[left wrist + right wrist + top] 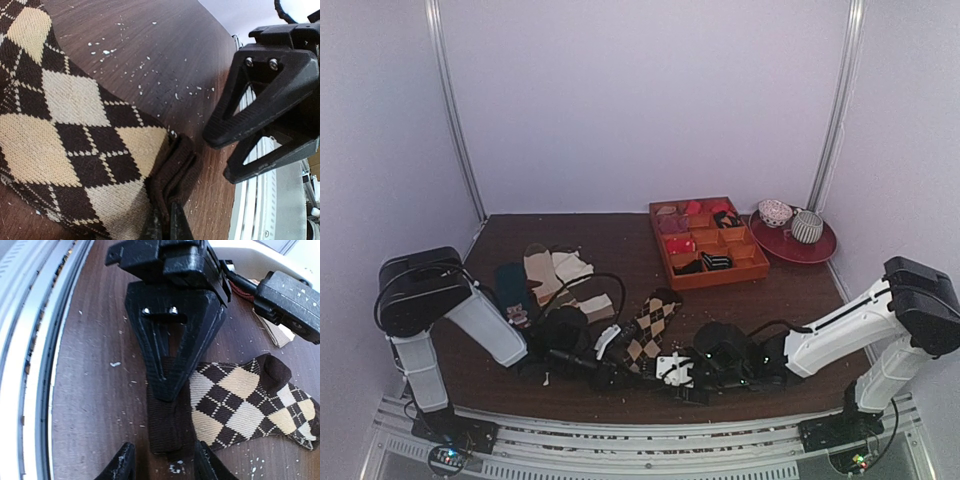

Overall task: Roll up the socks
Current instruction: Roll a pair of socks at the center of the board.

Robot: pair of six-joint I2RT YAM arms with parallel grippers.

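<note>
The socks lie mostly flat, the cuff end folded over, in the middle of the worktop, close to its near edge. They are stacked as a pair, the argyle length running away toward the far side and the dark cuff end pointing at us.

The left fingers are pressed together on that cuff, pinching its edge from the left. The right fingers stand partly apart, one on each side of the same cuff and low over it. They hold nothing, and bare wood shows between the cuff and the finger on the outer side.

We judge this to be the start of the roll: the cuff is gripped and a first turn of fabric has been made. Next, the right fingers would need to close on the cuff beside the left pair. Both should then fold the dark band over onto the diamonds and keep it snug, so both layers turn together.

Further off, other socks lie to the far left, and an orange tray of bundles sits at the far right.
</note>
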